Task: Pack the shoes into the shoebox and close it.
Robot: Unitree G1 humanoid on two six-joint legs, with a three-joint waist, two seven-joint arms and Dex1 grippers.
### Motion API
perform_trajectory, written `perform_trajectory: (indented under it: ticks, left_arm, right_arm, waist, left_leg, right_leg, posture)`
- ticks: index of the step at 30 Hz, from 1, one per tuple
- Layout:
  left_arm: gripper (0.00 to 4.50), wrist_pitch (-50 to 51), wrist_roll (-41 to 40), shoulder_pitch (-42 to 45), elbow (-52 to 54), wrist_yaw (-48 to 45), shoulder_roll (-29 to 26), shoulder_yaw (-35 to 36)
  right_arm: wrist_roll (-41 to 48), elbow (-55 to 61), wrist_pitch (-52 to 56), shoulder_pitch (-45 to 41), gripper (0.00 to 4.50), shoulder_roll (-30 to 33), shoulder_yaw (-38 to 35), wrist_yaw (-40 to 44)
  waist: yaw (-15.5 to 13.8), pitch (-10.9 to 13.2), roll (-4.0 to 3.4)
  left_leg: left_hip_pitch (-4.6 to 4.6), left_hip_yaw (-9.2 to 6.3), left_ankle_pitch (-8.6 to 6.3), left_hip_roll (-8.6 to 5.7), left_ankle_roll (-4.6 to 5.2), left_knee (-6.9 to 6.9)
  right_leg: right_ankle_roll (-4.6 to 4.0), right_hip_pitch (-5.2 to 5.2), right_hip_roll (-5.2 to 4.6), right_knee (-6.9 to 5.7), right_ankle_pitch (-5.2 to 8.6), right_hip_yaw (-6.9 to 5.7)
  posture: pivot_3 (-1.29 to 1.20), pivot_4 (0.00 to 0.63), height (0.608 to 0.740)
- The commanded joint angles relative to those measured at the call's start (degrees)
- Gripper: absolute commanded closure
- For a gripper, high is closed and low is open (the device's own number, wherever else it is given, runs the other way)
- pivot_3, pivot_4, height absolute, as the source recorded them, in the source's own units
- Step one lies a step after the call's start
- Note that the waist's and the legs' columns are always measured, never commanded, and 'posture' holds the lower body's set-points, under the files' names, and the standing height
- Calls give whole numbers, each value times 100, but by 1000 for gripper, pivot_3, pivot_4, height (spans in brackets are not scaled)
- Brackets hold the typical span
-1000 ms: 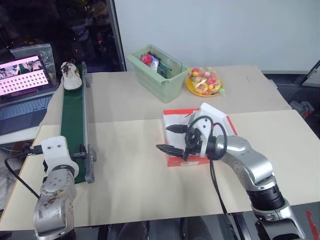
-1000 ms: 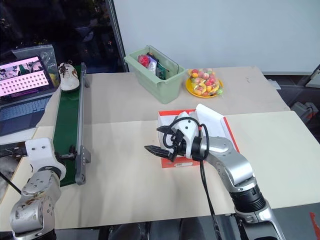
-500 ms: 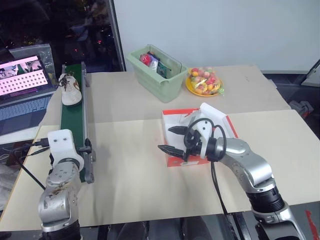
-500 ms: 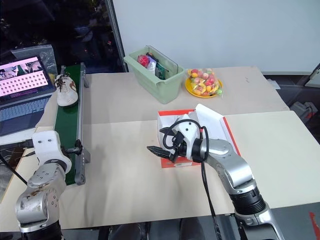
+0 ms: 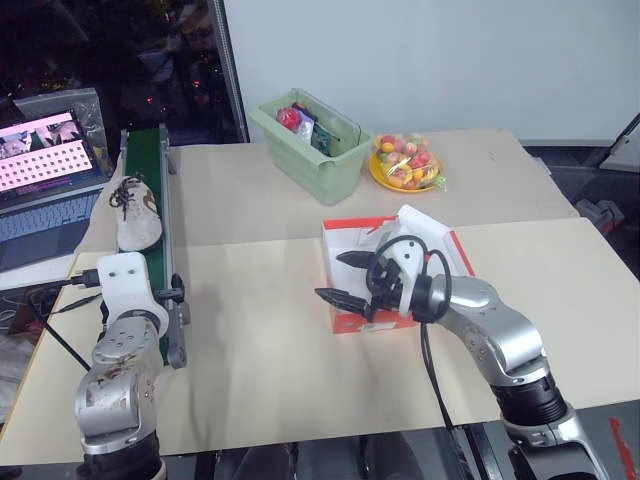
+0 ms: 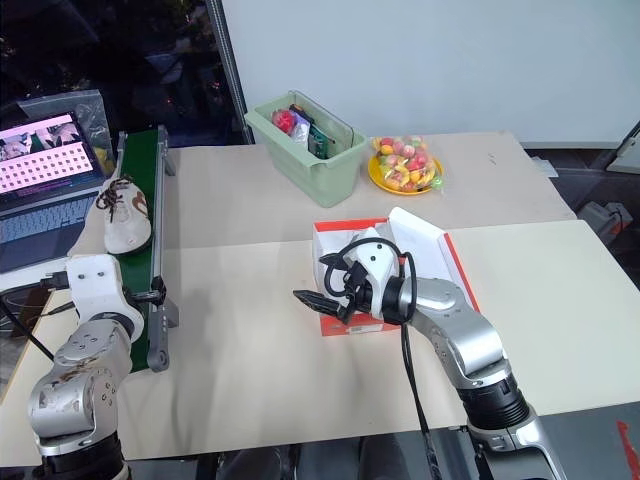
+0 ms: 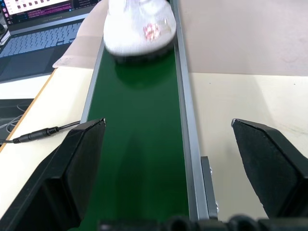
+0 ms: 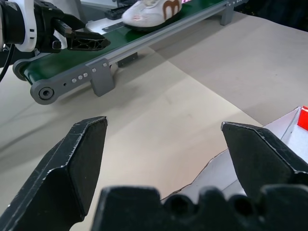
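A paper-covered bench (image 5: 270, 380) carries a green conveyor belt (image 5: 146, 215) along its left edge. One white shoe (image 5: 136, 212) lies on that belt, ahead of the left hand (image 7: 168, 144), whose fingers are spread wide over the belt's near end. To the belt's right sits the red shoebox (image 5: 345, 322), lid open. The right hand (image 5: 343, 278) hangs at the box's belt-side edge, spread and empty.

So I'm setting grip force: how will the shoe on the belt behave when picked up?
The shoe looks small and soft-topped, so it is probably light and may squash under a tight grip. Its dark laces lie loose and could snag. The flat sole sits level on the belt, so it should not roll.
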State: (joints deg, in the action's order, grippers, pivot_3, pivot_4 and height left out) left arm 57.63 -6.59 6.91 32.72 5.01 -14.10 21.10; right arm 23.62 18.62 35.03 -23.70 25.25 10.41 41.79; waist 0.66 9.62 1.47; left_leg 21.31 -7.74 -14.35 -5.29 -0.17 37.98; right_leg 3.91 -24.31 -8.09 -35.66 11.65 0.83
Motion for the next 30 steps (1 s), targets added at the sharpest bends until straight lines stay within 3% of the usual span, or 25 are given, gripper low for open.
perform_trajectory:
  ticks: [1,13,21,24,30]
  left_arm:
    - [0,-115,113,91,47,13,-85,41]
    - [0,-149,156,38,-2,63,-44,38]
    - [0,707,-45,40,-99,171,486,369]
    - [780,885,-89,121,-67,183,681,544]
    - [2851,896,-85,146,-91,99,668,592]
  right_arm:
    - [27,174,-152,4,43,-53,-134,-49]
    - [83,252,-102,55,43,-22,-217,-146]
    - [98,277,-57,14,43,14,-305,-176]
    - [103,284,-40,-19,0,31,-343,-189]
    - [112,294,-18,-30,0,48,-428,-231]
  waist:
    - [0,0,0]
    - [-1,0,0]
    - [-3,-3,-5]
    - [-1,-9,-15]
    - [-9,-15,-26]
  left_leg:
    - [0,0,0,0,0,0]
    - [0,1,-4,11,-8,0]
    - [-10,3,-4,12,-8,0]
    - [-19,6,-4,14,-8,0]
    - [-22,8,-4,14,-9,0]
  right_leg:
    - [0,0,2,0,0,0]
    - [-10,0,22,11,-6,2]
    - [-11,7,23,10,-7,3]
    - [-1,16,25,8,-1,5]
    - [16,18,26,5,9,9]
  posture:
    - [0,150,740]
    - [0,150,740]
    - [0,150,740]
    - [0,150,740]
    - [0,150,740]
